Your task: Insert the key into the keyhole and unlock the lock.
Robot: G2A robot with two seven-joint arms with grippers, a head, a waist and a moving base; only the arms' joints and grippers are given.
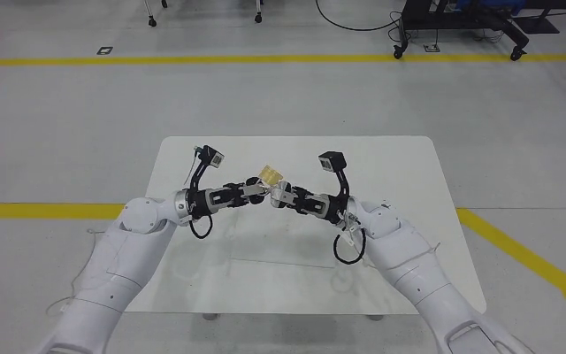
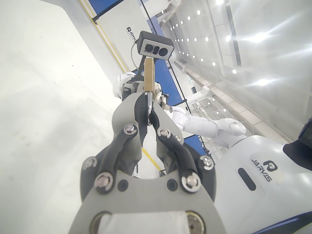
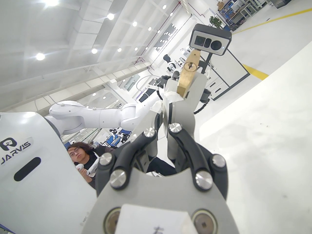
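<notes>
The left gripper (image 2: 148,105) is closed tight on the silver shackle (image 2: 148,101) of the brass lock (image 2: 149,76). Its dark pads (image 2: 140,108) press the metal from both sides with no gap to see. The lock's body sticks out beyond the fingertips, edge-on in the left wrist view.

In the top view the lock (image 1: 270,173) is held in the air above the middle of the white table (image 1: 398,177). The left gripper (image 1: 255,188) is on its left and the right gripper (image 1: 283,192) on its right, and their tips almost meet just near of it.

The right gripper (image 3: 170,101) has its fingers drawn together on the key (image 3: 163,97). The key shows as a lump of white wrapping between them.

**Hard to make out**
- The key's blade is hidden by the wrapping and the fingers, so its direction cannot be told.
- The right wrist view shows the lock (image 3: 187,76) with its round keyhole (image 3: 190,66) turned towards that camera and nothing seated in it.
- The wrapped key lies just beside the lock's lower end, and whether the two touch cannot be told.
- The broad grey finger (image 3: 195,93) hides the lock's lower end and the shackle from this side.
- The top view is too small to show either grip.
</notes>
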